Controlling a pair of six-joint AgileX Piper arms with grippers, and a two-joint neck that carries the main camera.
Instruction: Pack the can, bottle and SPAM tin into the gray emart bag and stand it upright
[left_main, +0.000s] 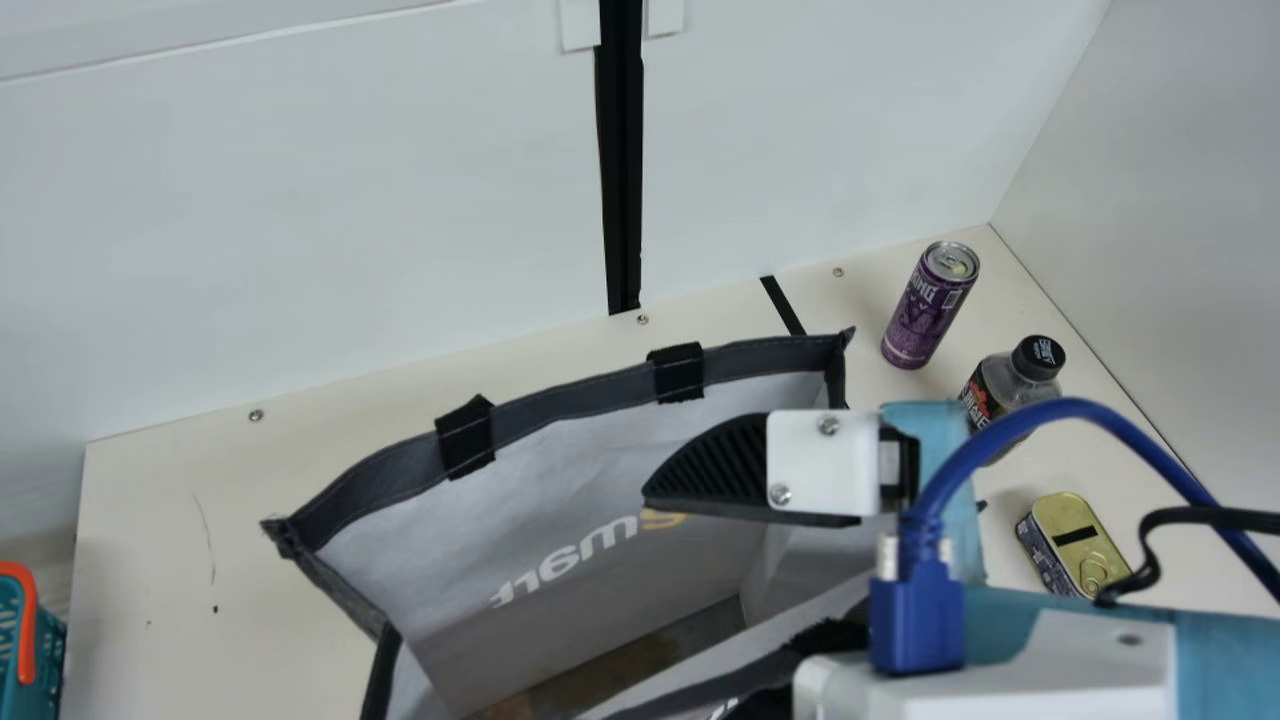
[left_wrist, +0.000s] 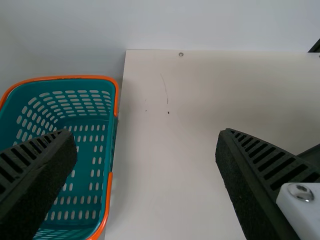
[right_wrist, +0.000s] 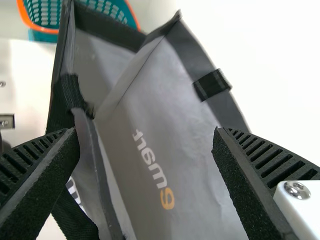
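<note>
- The right gripper hangs over the mouth of the gray emart bag; its wrist view shows the two ribbed fingers spread wide, the bag's rim and lettered wall beyond them. Whether it touches the bag, I cannot tell.
- The left gripper is also spread wide, in its own wrist view, with the cream table beyond the gap and one finger overlapping the teal basket in that view.
- The bag is on the table with its mouth open and facing up, black strap pieces sewn at its gray rim.
- The purple can stands upright outside the bag, near the back corner of the table.
- The bottle, black-capped, stands upright near the can, partly hidden behind the right arm.
- The SPAM tin rests on the table near the bottle, outside the bag, gold pull-ring lid up.
- The basket, edged in orange, sits just beside the table's end.
- A blue cable arches above the right arm.
</note>
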